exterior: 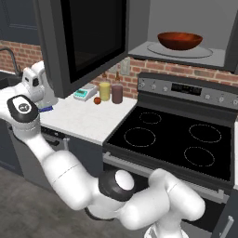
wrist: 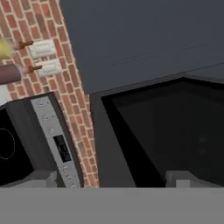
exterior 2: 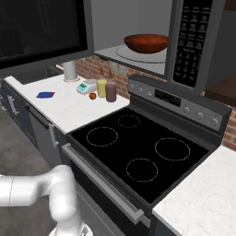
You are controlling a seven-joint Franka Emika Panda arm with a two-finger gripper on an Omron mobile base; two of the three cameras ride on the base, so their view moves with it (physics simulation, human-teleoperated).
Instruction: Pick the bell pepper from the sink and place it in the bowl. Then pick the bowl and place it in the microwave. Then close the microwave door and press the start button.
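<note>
Bowl (exterior: 180,40) sits on the turntable inside the microwave (exterior 2: 193,41), above the stove (exterior 2: 138,147); microwave door (exterior: 86,39) swung open; gripper (wrist: 113,177) jaws spread wide, empty, facing the door's glass.

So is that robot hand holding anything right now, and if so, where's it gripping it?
Nothing is held. The gripper is open with empty space between its fingertips, facing the microwave door. The bowl sits inside the microwave.

Red brick backsplash wall (exterior: 153,69) w/ white outlets (wrist: 42,49). White speckled tabletop (exterior 2: 69,108) on dark grey cabinets (exterior 2: 37,131). Black glass-top stove (exterior: 174,137), grey control panel (exterior 2: 177,99). Grey floor (exterior: 28,211).
</note>
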